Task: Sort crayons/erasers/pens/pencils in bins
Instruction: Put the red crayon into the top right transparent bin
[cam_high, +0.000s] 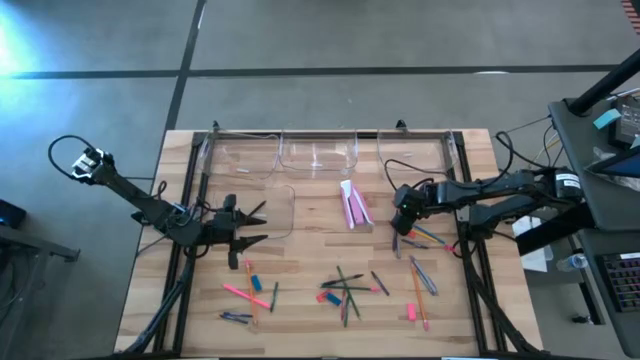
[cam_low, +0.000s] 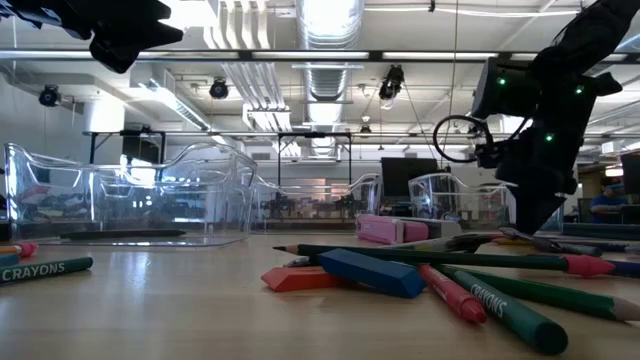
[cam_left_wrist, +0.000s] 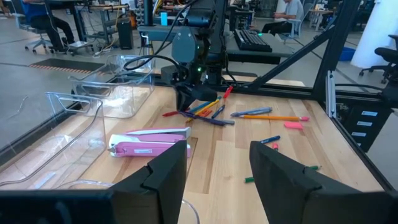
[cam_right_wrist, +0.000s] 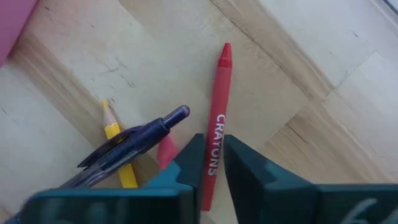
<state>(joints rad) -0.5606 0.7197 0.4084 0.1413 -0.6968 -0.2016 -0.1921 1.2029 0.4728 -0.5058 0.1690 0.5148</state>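
Pale wood table (cam_high: 310, 240) under both my arms. My right hand (cam_right_wrist: 211, 171) is down on the table's right side, at a heap of pens and pencils, its 2 fingers (cam_right_wrist: 255, 180) close together astride a red crayon (cam_right_wrist: 216, 118) marked CRAYONS; whether they press it, I cannot tell. A dark blue pen (cam_right_wrist: 124, 146) lies across a yellow pencil (cam_right_wrist: 118, 149) just beside that crayon. In the high view the right hand (cam_high: 405, 212) sits beside a pink stapler (cam_high: 354, 205) that lies near the table's middle.

My left hand (cam_high: 245, 228) hangs over the table's left side, its fingers (cam_left_wrist: 165, 171) partly open and holding nothing. It is next to 1 clear bin (cam_high: 275, 210); 3 more bins (cam_high: 318, 155) stand in a row along the table's far edge.

Erasers stay loose on the table: a blue eraser (cam_low: 370, 272) leans on a red one (cam_low: 300, 279) in the low view, among a green pencil (cam_low: 420, 258) and a green crayon (cam_low: 515, 310). From above, a blue eraser (cam_high: 331, 297) lies in the middle pile near the front edge, and a pink eraser (cam_high: 411, 312) lies to its right, beside an orange pencil (cam_high: 418, 296). More sticks lie scattered front left, among them a pink marker (cam_high: 245, 295).
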